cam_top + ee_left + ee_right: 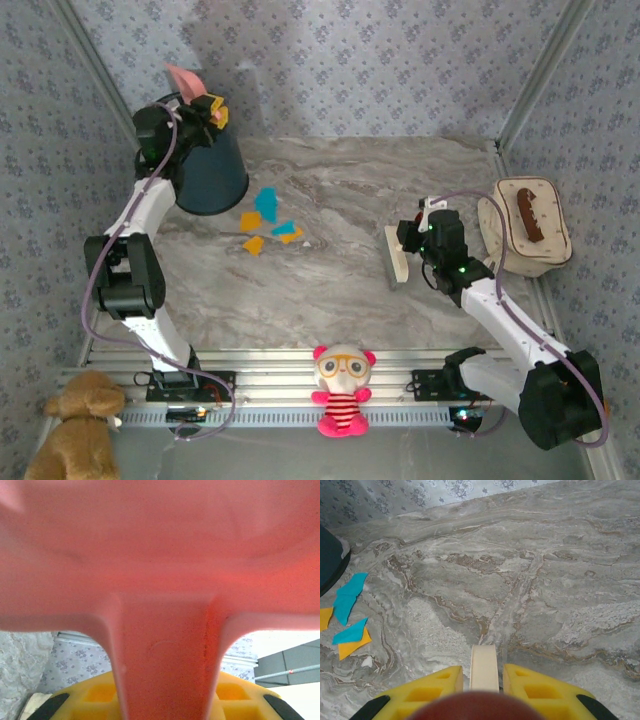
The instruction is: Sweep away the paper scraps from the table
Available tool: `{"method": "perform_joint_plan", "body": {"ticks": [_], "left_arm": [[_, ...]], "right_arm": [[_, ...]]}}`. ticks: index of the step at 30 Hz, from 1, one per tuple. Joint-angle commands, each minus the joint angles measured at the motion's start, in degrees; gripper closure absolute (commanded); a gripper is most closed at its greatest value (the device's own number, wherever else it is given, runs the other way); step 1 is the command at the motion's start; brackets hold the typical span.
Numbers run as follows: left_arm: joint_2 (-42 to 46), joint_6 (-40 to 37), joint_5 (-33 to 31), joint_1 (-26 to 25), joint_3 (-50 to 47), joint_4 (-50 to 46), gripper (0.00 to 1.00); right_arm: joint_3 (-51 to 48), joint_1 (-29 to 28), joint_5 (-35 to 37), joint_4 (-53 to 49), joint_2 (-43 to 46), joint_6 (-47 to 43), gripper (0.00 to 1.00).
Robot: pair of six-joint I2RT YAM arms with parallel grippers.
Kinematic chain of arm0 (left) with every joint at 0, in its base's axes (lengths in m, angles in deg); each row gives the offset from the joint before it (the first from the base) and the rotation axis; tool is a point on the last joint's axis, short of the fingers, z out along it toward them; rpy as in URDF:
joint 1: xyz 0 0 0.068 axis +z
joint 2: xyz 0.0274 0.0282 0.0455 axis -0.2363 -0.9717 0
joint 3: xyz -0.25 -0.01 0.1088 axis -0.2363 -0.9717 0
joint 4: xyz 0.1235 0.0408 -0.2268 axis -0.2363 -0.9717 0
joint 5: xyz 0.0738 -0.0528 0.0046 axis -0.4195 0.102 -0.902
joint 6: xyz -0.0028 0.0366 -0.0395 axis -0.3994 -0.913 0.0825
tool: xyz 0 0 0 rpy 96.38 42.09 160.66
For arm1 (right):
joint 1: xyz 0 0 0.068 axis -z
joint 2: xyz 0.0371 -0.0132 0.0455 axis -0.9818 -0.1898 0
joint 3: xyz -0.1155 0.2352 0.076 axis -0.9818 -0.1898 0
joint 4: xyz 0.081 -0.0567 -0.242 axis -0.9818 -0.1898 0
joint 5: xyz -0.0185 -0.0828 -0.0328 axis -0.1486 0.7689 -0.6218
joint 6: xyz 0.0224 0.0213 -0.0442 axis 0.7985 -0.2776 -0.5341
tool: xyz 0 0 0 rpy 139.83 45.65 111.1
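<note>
Left gripper (pixel 207 107) clamps a pink plastic dustpan (pixel 183 78) above the dark round bin (pixel 212 178) at the table (pixel 330 290)'s far-left corner, its inside hidden. Right gripper (pixel 408 240) pinches a dark red brush handle (pixel 484 666).

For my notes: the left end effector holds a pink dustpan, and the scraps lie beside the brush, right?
No: the scraps lie beside the bin, apart from the brush, per the top view. The left end effector does hold the dustpan.

The paper scraps (pixel 268 222) sit on the table (pixel 340 290) left of centre, just right of the bin (pixel 210 172) in the upper left, with the dustpan (pixel 185 78) above it. Then there's the brush (pixel 397 256) right of centre, pouch (pixel 525 228) far right, plush doll (pixel 343 390) bottom middle.
</note>
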Motion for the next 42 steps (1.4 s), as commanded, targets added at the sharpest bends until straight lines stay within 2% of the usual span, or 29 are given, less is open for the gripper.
{"method": "perform_joint_plan", "body": {"ticks": [1,4,10,16,25,31,36,42], "left_arm": [[2.2,4.1,-1.6,-0.6,-0.5,6.5,1.0],[1.8,5.4,-1.5,-0.8,-0.4,8.0,1.0],[2.2,2.9,-0.8,-0.9,0.9,5.6,1.0],[3.1,-3.5,1.7,-0.8,2.9,-0.4,1.0],[5.9,-25.1,4.3,-0.8,7.6,-19.8,1.0],[7.0,-42.6,4.7,-0.8,11.3,-35.6,1.0],[8.5,-57.2,3.1,-1.0,14.1,-47.9,1.0],[10.6,-74.9,-1.8,-1.5,17.5,-63.9,1.0]], "right_arm": [[-0.3,0.3,-0.2,1.9,0.4,0.8,1.0],[-0.4,0.3,-0.3,2.0,0.5,0.9,1.0],[-0.5,0.3,-0.3,2.2,0.4,1.2,1.0],[0.0,0.3,-0.1,2.2,0.0,1.5,1.0],[0.1,0.3,-0.2,2.4,-0.1,2.3,1.0],[0.3,0.3,-0.7,3.1,-0.4,2.7,1.0],[0.3,0.3,-1.1,3.7,-0.4,3.4,1.0],[0.6,0.3,-1.9,4.5,-0.5,4.2,1.0]]}}
